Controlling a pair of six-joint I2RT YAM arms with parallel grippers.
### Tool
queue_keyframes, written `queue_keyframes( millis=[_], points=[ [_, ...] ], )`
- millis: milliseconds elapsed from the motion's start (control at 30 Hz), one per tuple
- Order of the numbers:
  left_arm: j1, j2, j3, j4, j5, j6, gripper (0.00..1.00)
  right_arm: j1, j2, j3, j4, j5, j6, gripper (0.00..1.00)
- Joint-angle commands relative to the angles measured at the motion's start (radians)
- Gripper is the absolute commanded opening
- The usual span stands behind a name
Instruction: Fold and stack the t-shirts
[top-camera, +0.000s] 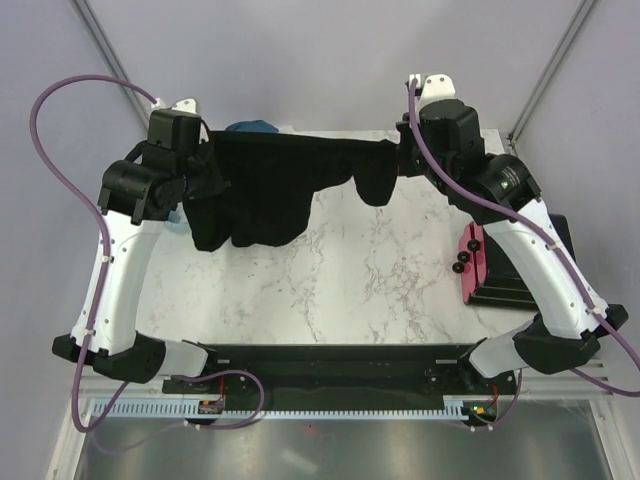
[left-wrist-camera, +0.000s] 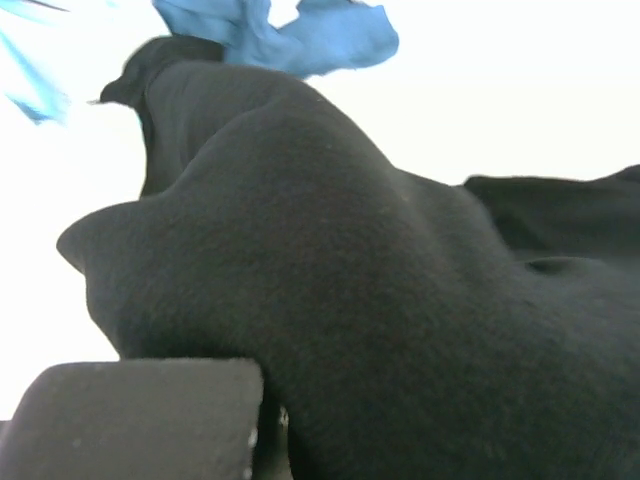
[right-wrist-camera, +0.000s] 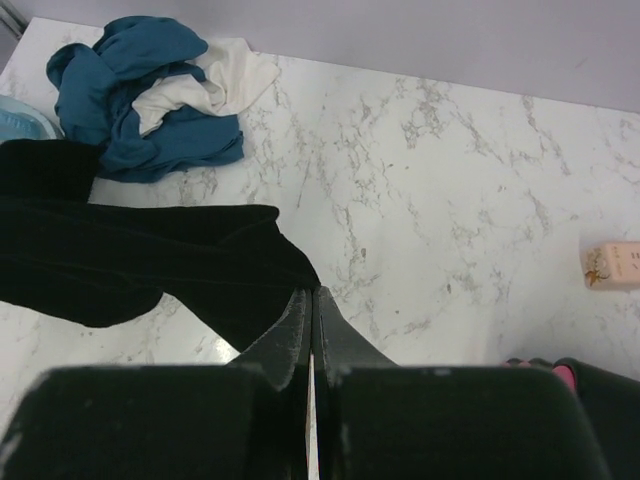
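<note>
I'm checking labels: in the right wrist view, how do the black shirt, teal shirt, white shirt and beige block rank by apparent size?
1. black t-shirt, though it is nearest the camera, which enlarges it
2. teal-blue t-shirt
3. white t-shirt
4. beige block

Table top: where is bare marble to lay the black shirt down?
Free: the marble between the hanging black t-shirt and the base rail. Crowded: the far-left corner, holding teal and white shirts, and the right edge, holding a dark stack.

Black t-shirt (right-wrist-camera: 120, 250) 1, teal t-shirt (right-wrist-camera: 100, 100) 1, white t-shirt (right-wrist-camera: 215, 80) 1 — block (right-wrist-camera: 610, 265) 1.
</note>
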Motion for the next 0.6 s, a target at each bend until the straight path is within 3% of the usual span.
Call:
queue_keyframes(
  millis=[0,233,400,567],
  points=[
    [0.032,-0.019,-0.005,0.010,0.186,0.061,0.02,-0.032,-0.004,-0.005,-0.031,-0.001,0.024,0.00],
    [0.032,-0.017,-0.055,0.001,0.408,0.069,0.02,-0.032,0.045,-0.003,0.001,0.015,0.024,0.00],
    [0.023,0.119,0.011,-0.028,0.511,0.050,0.02,-0.034,0.162,0.097,0.004,0.010,0.004,0.00],
    [0.003,0.286,0.132,-0.052,0.528,0.041,0.02,-0.055,0.272,0.211,0.015,0.045,-0.032,0.00]
  ],
)
